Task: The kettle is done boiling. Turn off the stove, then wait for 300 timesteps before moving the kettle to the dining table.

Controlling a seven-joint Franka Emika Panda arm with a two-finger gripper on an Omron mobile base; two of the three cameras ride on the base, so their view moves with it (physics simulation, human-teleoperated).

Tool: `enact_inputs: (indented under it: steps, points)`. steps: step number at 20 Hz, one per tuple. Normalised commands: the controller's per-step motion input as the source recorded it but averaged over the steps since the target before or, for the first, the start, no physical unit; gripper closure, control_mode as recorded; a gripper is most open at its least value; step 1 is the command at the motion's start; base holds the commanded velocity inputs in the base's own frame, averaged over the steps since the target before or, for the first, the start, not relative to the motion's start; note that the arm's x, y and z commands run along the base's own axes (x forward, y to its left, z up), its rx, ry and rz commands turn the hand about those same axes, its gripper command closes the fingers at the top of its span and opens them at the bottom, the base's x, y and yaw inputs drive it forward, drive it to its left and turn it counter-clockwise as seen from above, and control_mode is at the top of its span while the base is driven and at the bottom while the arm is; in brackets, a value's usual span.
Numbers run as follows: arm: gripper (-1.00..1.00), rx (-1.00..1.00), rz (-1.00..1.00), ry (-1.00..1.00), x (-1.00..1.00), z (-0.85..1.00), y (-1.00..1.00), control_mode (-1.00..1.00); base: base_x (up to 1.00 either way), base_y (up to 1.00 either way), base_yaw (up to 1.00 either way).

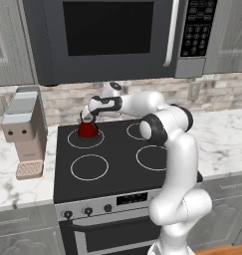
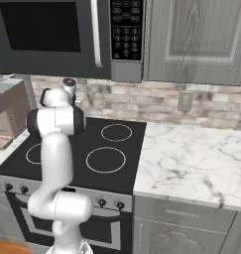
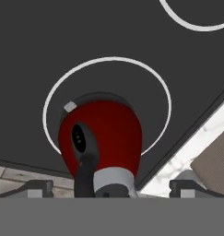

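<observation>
Hand view: the gripper [image 3: 111, 186], jaws spread wide and empty, hangs directly over the red kettle [image 3: 102, 138], which sits at 7 o'clock inside a burner ring on the stove [image 3: 49, 41], its handle [image 3: 84, 173] running toward 6 o'clock.

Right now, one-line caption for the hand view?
Open gripper poised above the red kettle, which sits inside a burner ring on the black stove.
</observation>
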Motion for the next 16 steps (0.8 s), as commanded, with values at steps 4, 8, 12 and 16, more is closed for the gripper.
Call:
enact_inputs:
  steps: [4, 8, 12, 16]
  points:
    - [-1.0, 0.0, 0.0, 0.0, 0.2, -0.15, 0.05, -1.0, 0.0, 0.0, 0.0]
    - [-1.0, 0.0, 0.0, 0.0, 0.19, -0.13, 0.09, -1.0, 0.0, 0.0, 0.0]
    - [-1.0, 0.0, 0.0, 0.0, 0.16, -0.05, 0.1, -1.0, 0.0, 0.0, 0.0]
    - [-1.0, 0.0, 0.0, 0.0, 0.13, -0.04, 0.09, -1.0, 0.0, 0.0, 0.0]
